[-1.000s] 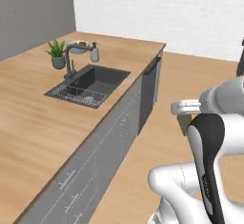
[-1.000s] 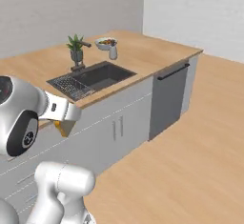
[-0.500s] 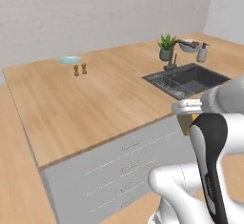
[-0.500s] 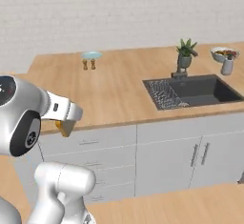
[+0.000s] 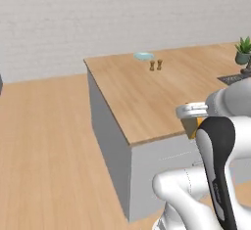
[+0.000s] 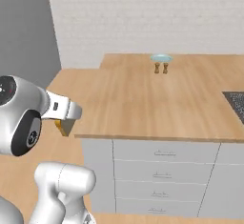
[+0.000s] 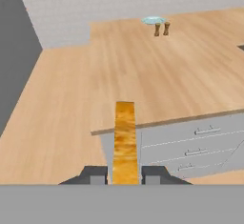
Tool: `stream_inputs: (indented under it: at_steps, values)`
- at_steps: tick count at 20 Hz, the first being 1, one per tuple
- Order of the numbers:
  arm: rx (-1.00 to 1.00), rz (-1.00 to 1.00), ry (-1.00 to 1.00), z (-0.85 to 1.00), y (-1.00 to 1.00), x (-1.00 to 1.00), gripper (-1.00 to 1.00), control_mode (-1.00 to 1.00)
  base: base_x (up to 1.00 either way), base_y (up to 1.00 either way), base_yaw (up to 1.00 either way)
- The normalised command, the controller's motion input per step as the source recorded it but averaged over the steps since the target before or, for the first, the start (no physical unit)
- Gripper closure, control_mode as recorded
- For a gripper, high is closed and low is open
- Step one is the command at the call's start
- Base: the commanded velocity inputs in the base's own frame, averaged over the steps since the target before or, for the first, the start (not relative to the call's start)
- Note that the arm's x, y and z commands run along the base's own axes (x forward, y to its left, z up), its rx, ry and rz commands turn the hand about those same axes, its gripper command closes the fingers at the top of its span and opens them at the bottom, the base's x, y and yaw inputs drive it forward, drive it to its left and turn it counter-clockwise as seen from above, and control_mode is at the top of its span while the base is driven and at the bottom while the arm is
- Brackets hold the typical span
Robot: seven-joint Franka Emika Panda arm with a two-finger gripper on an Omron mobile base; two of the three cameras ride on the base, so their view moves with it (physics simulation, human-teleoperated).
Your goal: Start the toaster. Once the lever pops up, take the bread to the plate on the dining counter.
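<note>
Between the two fingers of the gripper (image 7: 125, 176), the bread (image 7: 125, 142) is pinched on edge, so it will not drop on the way. The plate (image 7: 153, 21) waits far off on the dining counter (image 7: 190, 80), behind two little shakers (image 7: 162, 29).

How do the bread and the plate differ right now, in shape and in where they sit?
The bread is a tan slice, seen edge-on and upright between the gripper fingers, off the dining counter. The plate is round, pale blue-green and lies flat on the far part of that counter, beside two small brown shakers. Both are thin.
</note>
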Motion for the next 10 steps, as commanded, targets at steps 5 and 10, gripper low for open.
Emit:
stream_inputs:
  at_steps: [5, 10]
  values:
    - [0.00, 0.00, 0.00, 0.00, 0.00, 0.00, 1.00, 1.00, 0.26, 1.00, 0.28]
    - [0.00, 0.00, 0.00, 0.00, 0.00, 0.00, 1.00, 1.00, 0.51, 1.00, 0.25]
